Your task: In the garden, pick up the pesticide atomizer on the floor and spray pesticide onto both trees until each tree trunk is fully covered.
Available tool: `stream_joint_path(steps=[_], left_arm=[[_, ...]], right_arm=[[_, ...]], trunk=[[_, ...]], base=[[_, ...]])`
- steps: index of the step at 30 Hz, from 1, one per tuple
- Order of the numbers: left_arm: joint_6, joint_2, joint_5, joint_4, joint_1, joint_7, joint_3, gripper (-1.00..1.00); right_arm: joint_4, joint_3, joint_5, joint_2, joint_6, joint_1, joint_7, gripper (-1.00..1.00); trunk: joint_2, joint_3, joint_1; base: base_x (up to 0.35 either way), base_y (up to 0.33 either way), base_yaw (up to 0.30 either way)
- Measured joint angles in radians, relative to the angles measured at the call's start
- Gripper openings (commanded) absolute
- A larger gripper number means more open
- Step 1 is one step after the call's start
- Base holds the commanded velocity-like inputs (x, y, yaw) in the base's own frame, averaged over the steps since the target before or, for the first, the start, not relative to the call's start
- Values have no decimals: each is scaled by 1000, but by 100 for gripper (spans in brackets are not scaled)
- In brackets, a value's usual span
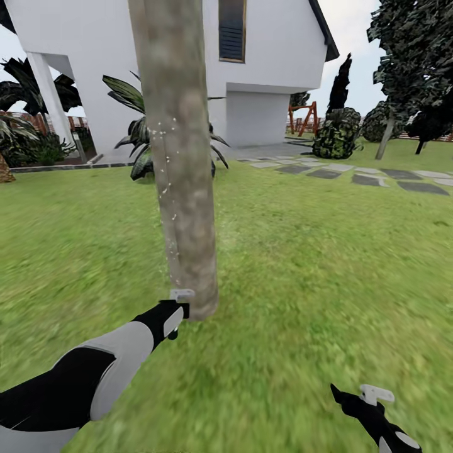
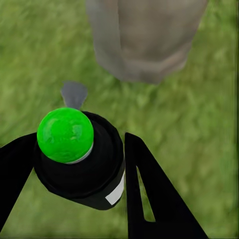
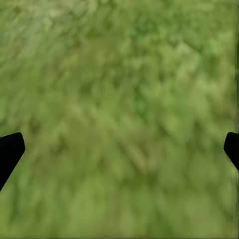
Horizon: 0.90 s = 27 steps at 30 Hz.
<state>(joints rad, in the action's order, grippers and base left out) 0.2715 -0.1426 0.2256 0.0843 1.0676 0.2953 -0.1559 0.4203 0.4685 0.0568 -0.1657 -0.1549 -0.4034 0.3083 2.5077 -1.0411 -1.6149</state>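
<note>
Left wrist view, green-topped black pesticide atomizer [image 2: 79, 159]

A white house [image 1: 270, 50] with a tall dark window [image 1: 232, 28] stands far beyond the fingers. Grey stepping stones [image 1: 371, 176] cross the grass ahead of the right fingers toward it. A dark cypress [image 1: 340, 85] rises behind a round shrub [image 1: 338, 133], with a wooden playset [image 1: 304, 119] beside them. A broad-leaved palm-like plant [image 1: 135, 135] grows ahead of the left fingers.
</note>
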Motion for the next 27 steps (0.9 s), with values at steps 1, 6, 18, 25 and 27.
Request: stream_joint_path(steps=[1, 6, 18, 25, 27], left_arm=[[0, 0, 0, 0, 0, 0, 0, -100], [0, 0, 0, 0, 0, -1, 0, -100], [-1, 1, -1, 0, 0, -2, 0, -100], [-3, 2, -1, 0, -2, -2, 1, -100], [-3, 2, -1, 0, -2, -2, 0, -100]], right_arm=[[0, 0, 0, 0, 0, 0, 0, 100], [0, 0, 0, 0, 0, 0, 0, 100], [0, -1, 0, 0, 0, 0, 0, 100], [0, 0, 0, 0, 0, 0, 0, 100], [0, -1, 1, 0, 0, 0, 0, 100]], trunk=[[0, 0, 0], [0, 0, 0], [0, 0, 0], [0, 0, 0], [0, 0, 0]], base=[[-2, -326, 234], [-1, -326, 247], [55, -326, 252], [142, -317, 61], [43, -167, 1]])
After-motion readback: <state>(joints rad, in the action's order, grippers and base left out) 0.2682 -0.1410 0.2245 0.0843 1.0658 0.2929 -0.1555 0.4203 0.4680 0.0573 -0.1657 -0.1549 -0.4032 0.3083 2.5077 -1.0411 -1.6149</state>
